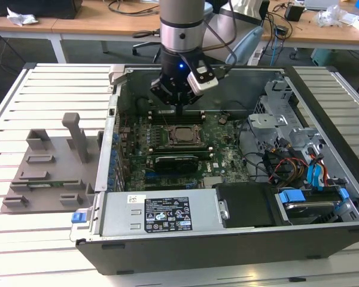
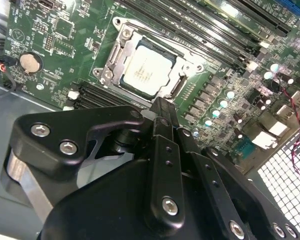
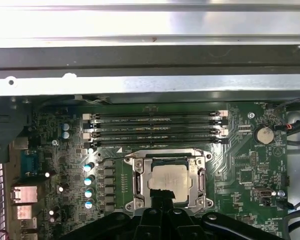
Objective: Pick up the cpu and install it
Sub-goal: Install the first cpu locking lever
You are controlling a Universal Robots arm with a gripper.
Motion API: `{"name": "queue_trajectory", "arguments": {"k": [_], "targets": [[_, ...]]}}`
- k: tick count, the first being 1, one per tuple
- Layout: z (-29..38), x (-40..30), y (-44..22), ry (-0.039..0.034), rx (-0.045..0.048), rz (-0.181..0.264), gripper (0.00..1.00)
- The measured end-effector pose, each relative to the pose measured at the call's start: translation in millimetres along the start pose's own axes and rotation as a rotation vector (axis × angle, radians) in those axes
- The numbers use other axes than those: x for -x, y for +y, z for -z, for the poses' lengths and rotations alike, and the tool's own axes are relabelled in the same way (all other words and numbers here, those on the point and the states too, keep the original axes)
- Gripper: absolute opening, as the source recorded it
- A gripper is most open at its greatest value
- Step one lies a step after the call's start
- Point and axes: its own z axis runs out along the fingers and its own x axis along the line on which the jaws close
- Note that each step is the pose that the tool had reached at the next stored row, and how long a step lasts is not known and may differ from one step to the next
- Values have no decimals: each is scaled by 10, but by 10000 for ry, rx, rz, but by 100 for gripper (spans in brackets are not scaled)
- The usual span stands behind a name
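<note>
One cpu (image 2: 149,68) lay flat inside the socket frame (image 2: 121,40) on the motherboard (image 1: 227,156), its silver-grey plate facing up and showing in both wrist views (image 3: 168,179) and, smaller, in the exterior view (image 1: 180,134). Its edges looked square to the frame, though whether it had dropped fully into its seat could not be judged from these pictures. That was the chief risk as I read it: a chip resting slightly proud or skewed could bend the contacts beneath if anything pressed on it, and a fingertip coming down on the plate or frame off-centre could nudge it out of line. The memory slots (image 3: 155,130) lay just beside the socket, so a sideways drift of the arm could also catch them. The gripper (image 2: 162,112) hung above the near edge of the socket, apart from the chip, with its fingers drawn together into a single narrow tip and nothing between them. In the exterior view the arm (image 1: 180,24) stood nearly vertical over the open computer case (image 1: 323,107), wrist pointing straight down at the board, well clear of the grey holder tray (image 1: 48,173) on the slatted table (image 1: 24,251) at the exterior view's left.
</note>
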Motion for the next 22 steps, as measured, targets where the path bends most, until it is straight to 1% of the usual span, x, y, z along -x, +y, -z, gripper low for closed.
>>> {"name": "queue_trajectory", "arguments": {"k": [10, 22], "targets": [[3, -88, -2, 0, 0, 0, 11], [6, -153, -4, -1, 1, 0, 11]]}}
